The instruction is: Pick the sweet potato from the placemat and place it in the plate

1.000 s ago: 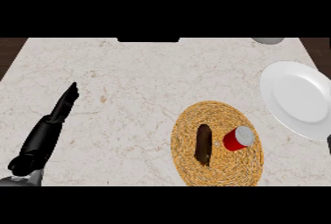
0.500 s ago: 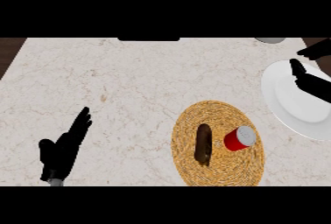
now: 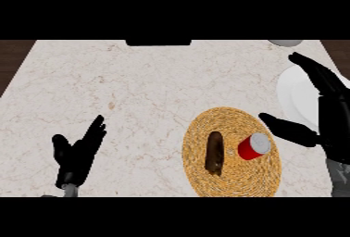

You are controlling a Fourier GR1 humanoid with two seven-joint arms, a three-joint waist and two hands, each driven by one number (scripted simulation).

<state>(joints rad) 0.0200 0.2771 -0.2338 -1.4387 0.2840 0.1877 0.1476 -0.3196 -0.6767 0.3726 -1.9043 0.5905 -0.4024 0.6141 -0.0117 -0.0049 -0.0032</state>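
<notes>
The right robot hand [image 3: 334, 121] hangs open at the far right, fingers spread and thumb reaching out to its left, holding nothing. It sits over the white plate [image 3: 292, 96], hiding much of the plate's right part. The sweet potato [image 3: 215, 152] is not yet picked: it lies lengthwise on the woven placemat [image 3: 226, 119], to the left of this robot hand's thumb and a little nearer the robot. A red can [image 3: 253, 146] lies on the same placemat, between the thumb and the sweet potato, just beside the sweet potato but apart from it. The step in hand looks like the approach to the pick, with the grasp not begun. The next move would call for the right robot hand to travel left and down past the can, then come at the sweet potato from above with fingers and thumb straddling its narrow width. The can is the likely trouble, since it stands right in the thumb's path and could be knocked. Once lifted, the carry is short, because the plate lies directly beneath where the robot hand hangs now. The left robot hand [image 3: 77, 155] rests open, fingers up, at the lower left of the surface [image 3: 137, 92], well apart from the placemat.
</notes>
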